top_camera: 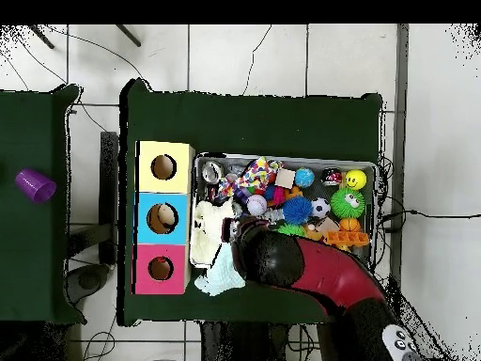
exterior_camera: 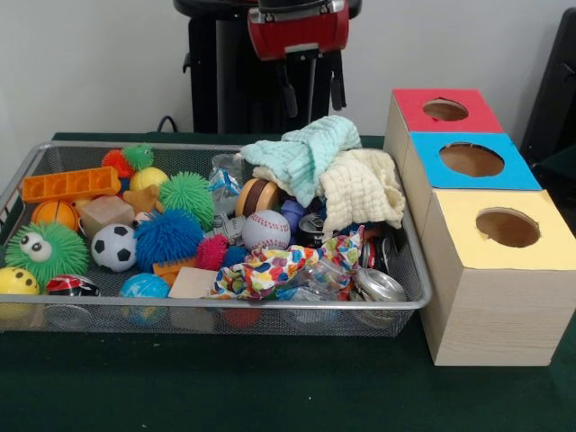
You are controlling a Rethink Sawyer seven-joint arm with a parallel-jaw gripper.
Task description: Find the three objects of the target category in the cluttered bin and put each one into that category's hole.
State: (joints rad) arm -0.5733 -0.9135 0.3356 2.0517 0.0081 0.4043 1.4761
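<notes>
Black pincer (exterior_camera: 310,90) above the mint cloth (exterior_camera: 304,153), touching nothing, opening unclear

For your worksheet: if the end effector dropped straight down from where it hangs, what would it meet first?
Most likely the mint-green cloth heaped at the bin's back edge. The end effector hangs just above it in the front view, though depth is unclear, so it could land slightly behind the cloth.

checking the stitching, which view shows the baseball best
The front view: the baseball sits unobstructed mid-bin, red seams plainly visible. In the overhead view it is a small pale ball close beside the arm, with no seams discernible.
</notes>
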